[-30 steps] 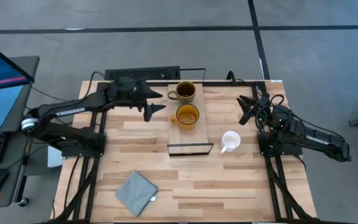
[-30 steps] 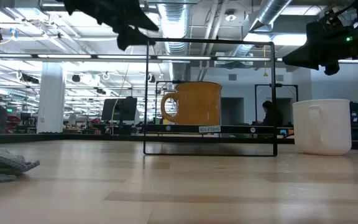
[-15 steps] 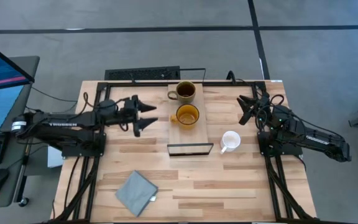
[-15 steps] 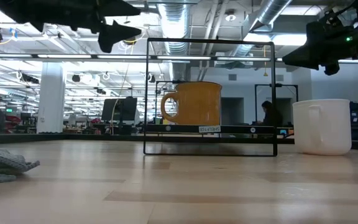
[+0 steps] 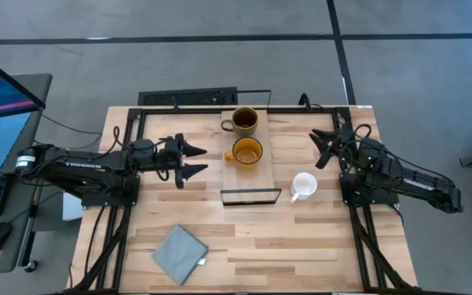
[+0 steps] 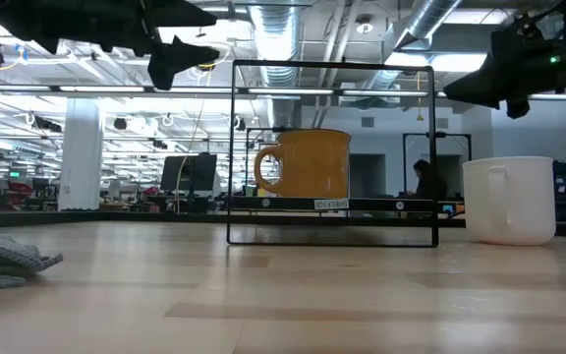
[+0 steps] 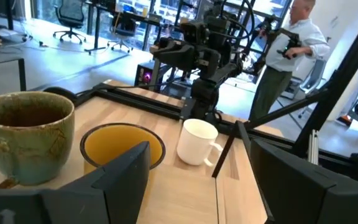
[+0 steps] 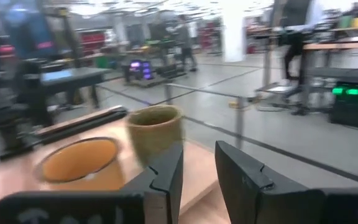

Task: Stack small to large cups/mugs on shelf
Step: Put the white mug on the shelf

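A dark olive mug (image 5: 244,120) stands on its base at the far end of the pale shelf plank (image 5: 256,176). A yellow-orange mug (image 5: 247,152) stands just in front of it. The small white mug (image 5: 303,185) sits on the tabletop to the right of the shelf, near the shelf's black wire frame (image 5: 251,197). My left gripper (image 5: 201,161) hovers open and level to the left of the yellow mug, clear of it. My right gripper (image 5: 318,147) hangs near the far right, its fingers (image 8: 169,174) a little apart with nothing between them.
A grey-blue cloth (image 5: 179,254) lies near the table's front left. A black frame rail (image 5: 188,97) runs along the far edge. Bare tabletop lies between the cloth and the shelf. A person (image 7: 284,62) stands beyond the table behind my right arm.
My left gripper has drawn back from beside the olive mug, toward the table's near and left edges, and has come down a little. It has levelled out and stayed open. The mugs have not moved.
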Motion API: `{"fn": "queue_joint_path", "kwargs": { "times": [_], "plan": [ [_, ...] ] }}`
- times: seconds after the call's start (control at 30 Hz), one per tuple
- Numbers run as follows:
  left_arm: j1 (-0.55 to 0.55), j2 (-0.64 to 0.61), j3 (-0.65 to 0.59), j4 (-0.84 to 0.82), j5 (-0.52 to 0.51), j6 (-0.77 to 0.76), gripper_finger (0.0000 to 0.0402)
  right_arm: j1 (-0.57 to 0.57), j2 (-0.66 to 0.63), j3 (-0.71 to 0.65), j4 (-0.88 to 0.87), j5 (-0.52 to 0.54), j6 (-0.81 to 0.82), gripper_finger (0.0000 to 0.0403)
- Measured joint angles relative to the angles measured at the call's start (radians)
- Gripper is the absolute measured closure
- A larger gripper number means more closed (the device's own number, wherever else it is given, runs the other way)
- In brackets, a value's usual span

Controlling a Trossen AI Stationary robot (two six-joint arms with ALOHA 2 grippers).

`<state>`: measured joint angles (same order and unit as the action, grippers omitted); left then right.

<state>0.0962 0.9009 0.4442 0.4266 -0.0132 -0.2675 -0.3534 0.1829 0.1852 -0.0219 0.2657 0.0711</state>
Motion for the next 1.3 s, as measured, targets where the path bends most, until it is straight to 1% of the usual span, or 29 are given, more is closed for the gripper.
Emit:
{"fn": "queue_joint_path", "kwargs": {
  "times": [0.07, 0.17, 0.23, 0.3, 0.4, 0.5, 0.67, 0.73, 0.83, 0.9, 1.03, 1.13, 1.3],
  "plan": [
    [-0.005, 0.0, 0.0, -0.004, 0.0, 0.023, 0.0135, 0.0, 0.0, 0.0, 0.0, -0.054, 0.0, 0.0284],
    [-0.006, 0.0, -0.005, -0.008, -0.013, 0.035, 0.0135, 0.0, 0.0, 0.006, -0.004, -0.1, 0.0, 0.0284],
    [-0.006, 0.0, -0.005, -0.011, -0.035, 0.039, 0.0135, 0.0, 0.0, 0.033, -0.004, -0.121, -0.005, 0.0284],
    [-0.006, 0.0, -0.005, -0.012, -0.055, 0.049, 0.0135, 0.0, 0.0, 0.069, -0.008, -0.152, -0.047, 0.0284],
    [-0.006, 0.0, -0.005, -0.013, -0.058, 0.065, 0.0135, 0.0, 0.001, 0.155, -0.109, -0.187, -0.132, 0.0284],
    [-0.006, 0.0, -0.005, -0.019, -0.053, 0.067, 0.0135, 0.0, 0.023, 0.258, -0.257, -0.188, -0.154, 0.0284],
    [-0.006, 0.0, -0.005, -0.026, -0.072, 0.055, 0.0135, 0.0, 0.08, 0.432, -0.543, -0.194, -0.081, 0.0284],
    [-0.006, 0.0, -0.005, -0.029, -0.079, 0.045, 0.0135, 0.0, 0.115, 0.489, -0.658, -0.216, -0.064, 0.0284],
    [-0.006, 0.0, -0.005, -0.029, -0.08, 0.045, 0.0135, 0.0, 0.164, 0.535, -0.696, -0.292, -0.063, 0.0284],
    [-0.006, 0.0, -0.005, -0.034, -0.08, 0.041, 0.0135, 0.001, 0.203, 0.568, -0.729, -0.325, -0.052, 0.0284],
    [-0.006, 0.0, -0.005, -0.059, -0.08, 0.018, 0.0135, 0.013, 0.309, 0.612, -0.846, -0.338, 0.063, 0.0284],
    [-0.006, 0.0, -0.005, -0.085, -0.079, -0.006, 0.0135, 0.034, 0.385, 0.619, -0.912, -0.344, 0.15, 0.0284],
    [-0.006, 0.0, -0.005, -0.132, -0.074, -0.028, 0.0135, 0.074, 0.487, 0.62, -0.944, -0.347, 0.271, 0.0284]
  ]
}}
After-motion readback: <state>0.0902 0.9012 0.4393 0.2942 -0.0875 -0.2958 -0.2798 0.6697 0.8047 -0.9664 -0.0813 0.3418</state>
